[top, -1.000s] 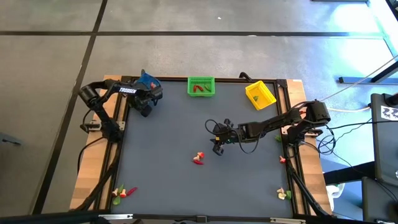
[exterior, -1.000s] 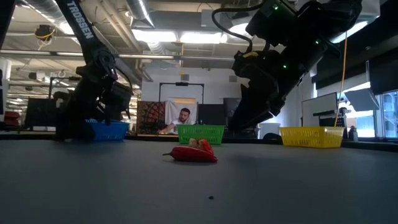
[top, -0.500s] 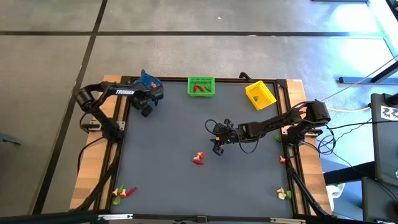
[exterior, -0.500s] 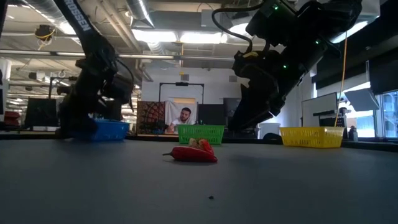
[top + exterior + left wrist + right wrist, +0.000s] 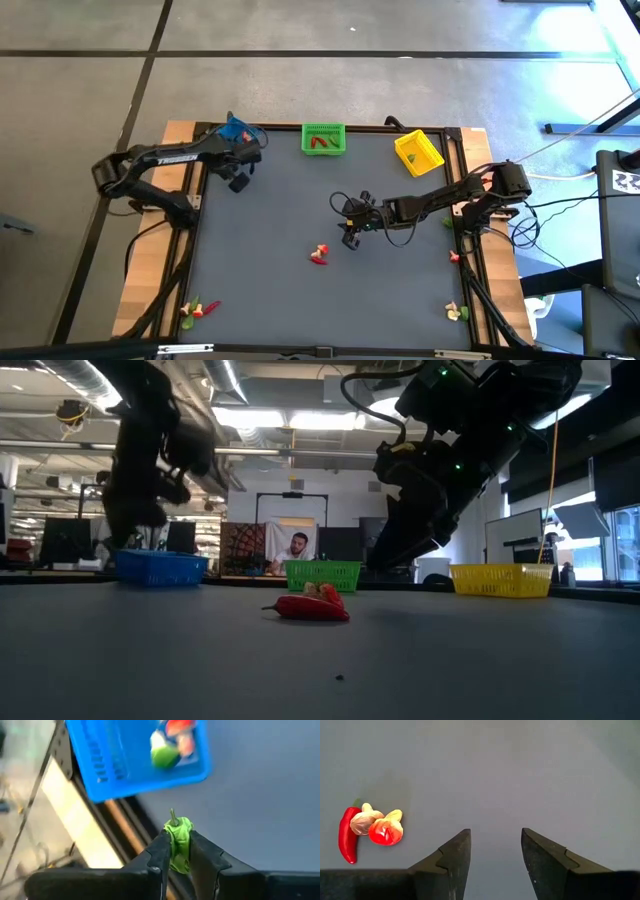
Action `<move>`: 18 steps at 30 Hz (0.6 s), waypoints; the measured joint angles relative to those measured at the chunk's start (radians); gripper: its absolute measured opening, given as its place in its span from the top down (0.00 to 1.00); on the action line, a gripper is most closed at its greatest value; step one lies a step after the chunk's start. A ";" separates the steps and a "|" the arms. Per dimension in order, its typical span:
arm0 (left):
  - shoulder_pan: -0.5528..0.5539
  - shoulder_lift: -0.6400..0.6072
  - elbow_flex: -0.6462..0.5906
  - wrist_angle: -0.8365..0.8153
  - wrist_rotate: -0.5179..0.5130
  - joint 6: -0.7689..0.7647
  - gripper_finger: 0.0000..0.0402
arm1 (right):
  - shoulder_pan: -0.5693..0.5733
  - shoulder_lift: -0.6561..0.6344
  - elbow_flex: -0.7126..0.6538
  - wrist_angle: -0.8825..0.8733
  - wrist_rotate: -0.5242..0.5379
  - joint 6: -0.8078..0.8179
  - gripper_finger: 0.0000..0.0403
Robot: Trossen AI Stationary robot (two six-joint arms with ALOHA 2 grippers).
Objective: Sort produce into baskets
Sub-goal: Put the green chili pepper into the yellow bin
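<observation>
At the upper left of the high view, the left tool is clamped on a small green produce piece just beside the blue basket, probably for dropping in. The right tool, fingers apart and empty, hangs mid-worktop near the red pepper cluster, well placed for picking.

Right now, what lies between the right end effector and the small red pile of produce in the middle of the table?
Nothing. In the high view only bare table separates the open right end effector from the produce pile; the right wrist view agrees.
</observation>
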 joint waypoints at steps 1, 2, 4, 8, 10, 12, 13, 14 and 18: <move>-0.015 -0.018 0.003 0.003 0.002 0.011 0.86 | 0.000 0.000 0.000 0.000 0.000 0.000 0.57; -0.031 -0.039 0.007 0.011 0.006 0.019 0.86 | 0.000 0.000 0.000 0.000 0.000 0.000 0.57; -0.060 -0.078 0.013 0.036 0.022 0.029 0.86 | 0.000 0.000 0.000 0.002 0.000 0.000 0.57; -0.111 -0.146 0.018 0.127 0.086 0.040 0.86 | 0.000 0.000 0.000 0.004 0.000 0.000 0.57; -0.132 -0.176 0.018 0.189 0.144 0.060 0.86 | 0.000 0.000 0.000 0.004 0.000 0.000 0.57; -0.148 -0.198 0.018 0.250 0.212 0.083 0.86 | 0.000 0.000 0.000 0.004 0.000 0.000 0.57; -0.156 -0.207 0.018 0.285 0.251 0.093 0.86 | 0.000 0.000 0.000 0.005 0.000 0.000 0.57; -0.163 -0.215 0.019 0.320 0.289 0.103 0.86 | 0.000 0.000 0.000 0.005 0.000 0.000 0.57; -0.189 -0.225 0.018 0.441 0.419 0.113 0.86 | 0.000 0.000 0.000 0.005 0.000 0.000 0.57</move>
